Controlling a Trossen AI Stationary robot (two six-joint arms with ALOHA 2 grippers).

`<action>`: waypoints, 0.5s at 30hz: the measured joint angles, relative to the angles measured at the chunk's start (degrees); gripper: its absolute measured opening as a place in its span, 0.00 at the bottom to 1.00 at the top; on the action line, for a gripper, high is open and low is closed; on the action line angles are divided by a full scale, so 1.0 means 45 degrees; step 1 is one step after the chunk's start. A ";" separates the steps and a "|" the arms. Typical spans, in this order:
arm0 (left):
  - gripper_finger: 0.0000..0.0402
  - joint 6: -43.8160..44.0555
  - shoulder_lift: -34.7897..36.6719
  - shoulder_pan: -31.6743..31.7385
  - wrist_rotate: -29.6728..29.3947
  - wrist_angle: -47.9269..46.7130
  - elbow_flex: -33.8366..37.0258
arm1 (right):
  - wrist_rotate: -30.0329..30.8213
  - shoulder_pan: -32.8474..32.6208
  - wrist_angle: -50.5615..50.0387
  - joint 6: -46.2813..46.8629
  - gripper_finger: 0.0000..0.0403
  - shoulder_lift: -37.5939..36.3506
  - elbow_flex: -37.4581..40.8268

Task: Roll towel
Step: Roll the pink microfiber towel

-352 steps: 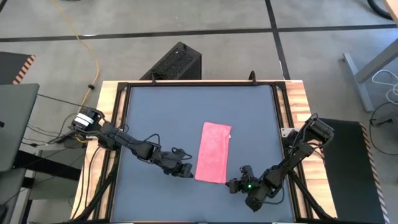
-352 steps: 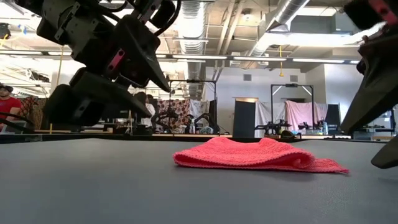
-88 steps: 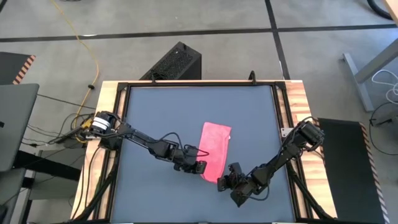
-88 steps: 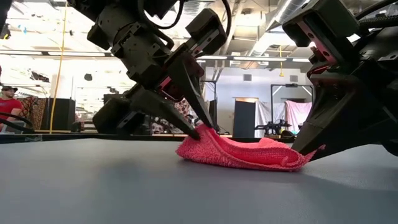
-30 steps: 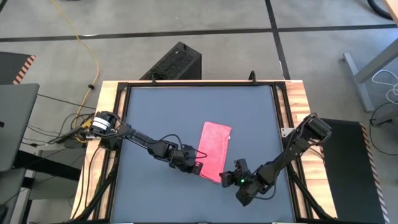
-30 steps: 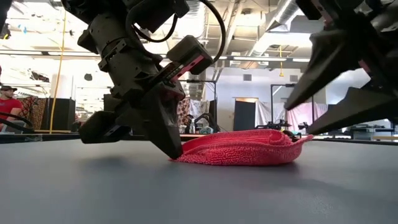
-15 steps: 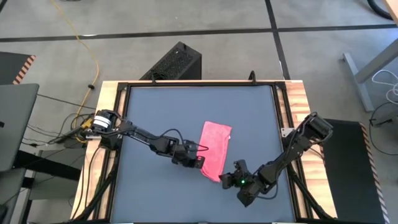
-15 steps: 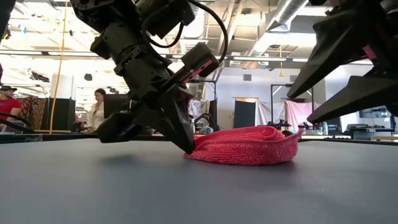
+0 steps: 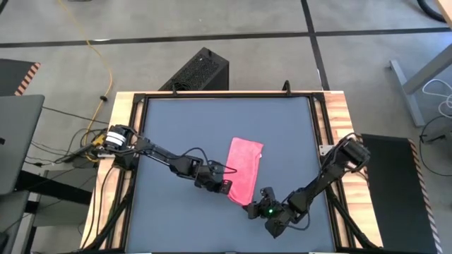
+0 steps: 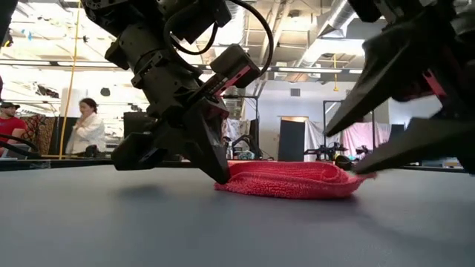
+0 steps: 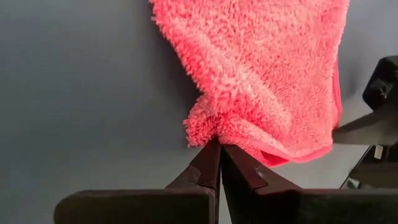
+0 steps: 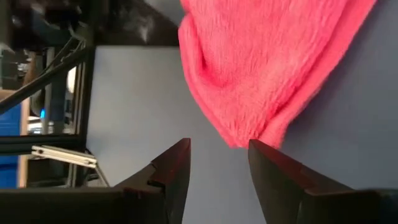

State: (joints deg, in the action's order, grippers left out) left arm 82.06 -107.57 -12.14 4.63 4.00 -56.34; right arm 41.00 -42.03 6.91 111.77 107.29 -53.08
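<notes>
My R gripper (image 9: 256,209) sits at the table's (image 9: 169,127) near edge, fingers spread, tips straddling the pink towel's (image 9: 244,169) near corner, not clamped. L gripper (image 11: 219,144) just beyond, fingers pressed together, pinching towel's left edge. Towel lies folded lengthwise mid-table, running toward the far side.

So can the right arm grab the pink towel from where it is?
Probably yes. The right tool is open, and the towel corner sits just ahead of its gap with only bare table between. The left tool pinches another corner.
</notes>
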 joint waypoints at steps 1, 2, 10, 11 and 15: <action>0.00 0.0000 0.0000 -0.0001 0.0047 -0.0003 0.0000 | -0.0039 -0.0021 0.0052 0.0107 0.47 0.0103 0.0000; 0.00 -0.0002 0.0000 -0.0005 0.0082 -0.0003 0.0000 | -0.0036 -0.0048 0.0136 0.0140 0.47 0.0182 0.0000; 0.00 -0.0194 0.0000 -0.0005 0.0310 -0.0177 0.0000 | -0.0038 -0.0080 -0.0130 0.0165 0.47 0.0157 -0.0007; 0.00 -0.0190 0.0000 -0.0005 0.0310 -0.0177 0.0000 | -0.0058 -0.0097 -0.0107 0.0165 0.47 0.0149 -0.0010; 0.00 -0.0194 0.0000 0.0034 0.0310 -0.0133 0.0000 | -0.0080 -0.0385 -0.0161 0.0483 0.47 0.0149 -0.0015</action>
State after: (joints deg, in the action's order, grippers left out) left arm 81.19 -107.57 -11.99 6.02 3.41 -56.34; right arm 40.64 -43.76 6.18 113.94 107.96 -53.15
